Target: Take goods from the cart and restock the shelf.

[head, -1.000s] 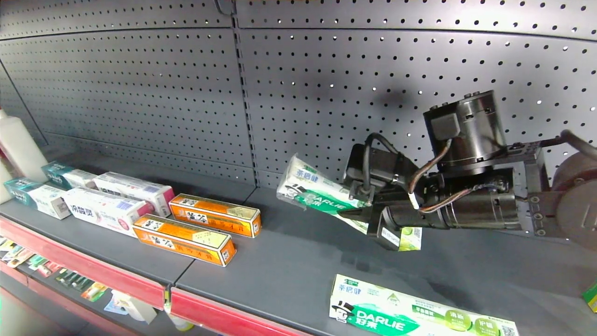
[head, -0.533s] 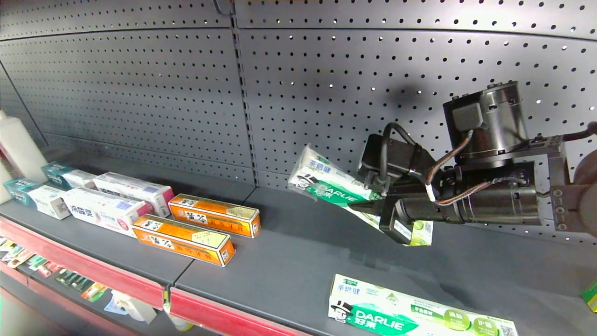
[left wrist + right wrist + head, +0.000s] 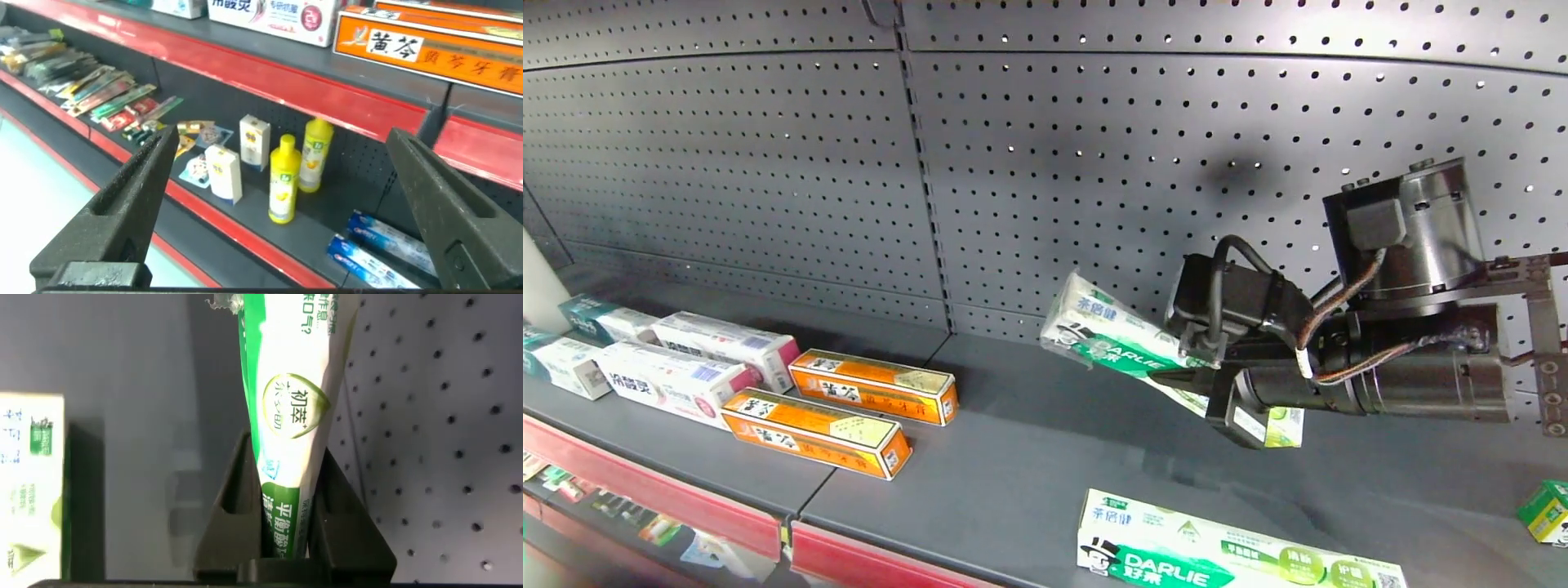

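1. R hand (image 3: 1186, 377) is clamped narrow on the green-white toothpaste pack (image 3: 1123, 343). Both fingers (image 3: 233, 510) pinch it across its width, closer to one end.
2. The pack hangs in the air right of centre in the head view. It's above the shelf (image 3: 1045, 445) and near the pegboard (image 3: 1094, 163), and looks clear of the shelf deck.
3. Key relation: the pack's long axis runs from my hand toward upper left, with the far end tipped up at the pegboard. A short stub pokes out lower right past the hand. Bare deck sits just below, btw the orange boxes (image 3: 874, 384) at left and the matching flat box (image 3: 1233, 555) at bottom centre. I judge it needs levelling, then lowering.
4. L hand (image 3: 282, 139) is spread wide w/ nothing in it, down by the lower shelves. So the R arm is the one at the restock spot.
5. Materials:
   - The pack looks glossy and a bit soft, w/ a ragged crimped tip, so it may flex.
   - The shelf is matte grey metal.
   - The neighbouring boxes are stiff card, rectangular, and lie flat.
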{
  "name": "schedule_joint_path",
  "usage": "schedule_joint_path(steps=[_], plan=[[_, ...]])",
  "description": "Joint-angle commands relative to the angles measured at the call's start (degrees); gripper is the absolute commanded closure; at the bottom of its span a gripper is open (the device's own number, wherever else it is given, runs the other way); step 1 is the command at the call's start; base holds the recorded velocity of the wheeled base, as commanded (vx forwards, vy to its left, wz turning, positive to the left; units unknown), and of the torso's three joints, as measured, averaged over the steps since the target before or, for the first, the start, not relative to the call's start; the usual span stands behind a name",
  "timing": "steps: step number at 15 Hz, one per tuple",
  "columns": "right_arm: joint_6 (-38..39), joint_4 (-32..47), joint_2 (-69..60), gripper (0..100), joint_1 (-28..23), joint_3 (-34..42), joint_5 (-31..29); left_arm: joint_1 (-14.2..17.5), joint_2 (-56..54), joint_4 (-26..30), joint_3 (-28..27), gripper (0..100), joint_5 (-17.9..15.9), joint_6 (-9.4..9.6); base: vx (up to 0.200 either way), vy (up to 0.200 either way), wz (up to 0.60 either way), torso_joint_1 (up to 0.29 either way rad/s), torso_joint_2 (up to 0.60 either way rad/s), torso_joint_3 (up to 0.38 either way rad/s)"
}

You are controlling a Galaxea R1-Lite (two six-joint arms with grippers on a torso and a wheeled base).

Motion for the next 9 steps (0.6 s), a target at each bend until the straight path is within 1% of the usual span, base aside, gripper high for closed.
schedule_joint_path(steps=[1,3,9], plan=[[0.0,-0.1,-0.9,100,0.0,0.5,-0.3,0.0,0.0,0.0,0.0,0,0.0,-0.02,0.000,0.000,-0.60,0.002,0.00,0.007],[0.0,-0.2,-2.0,100,0.0,1.9,-1.5,0.0,0.0,0.0,0.0,0,0.0,-0.02,0.000,0.000,-0.60,-0.002,0.01,0.002],[0.1,-0.1,-2.0,100,-0.6,2.1,-1.2,0.0,0.0,0.0,0.0,0,0.0,-0.02,0.000,0.000,0.00,0.000,0.00,0.000]])
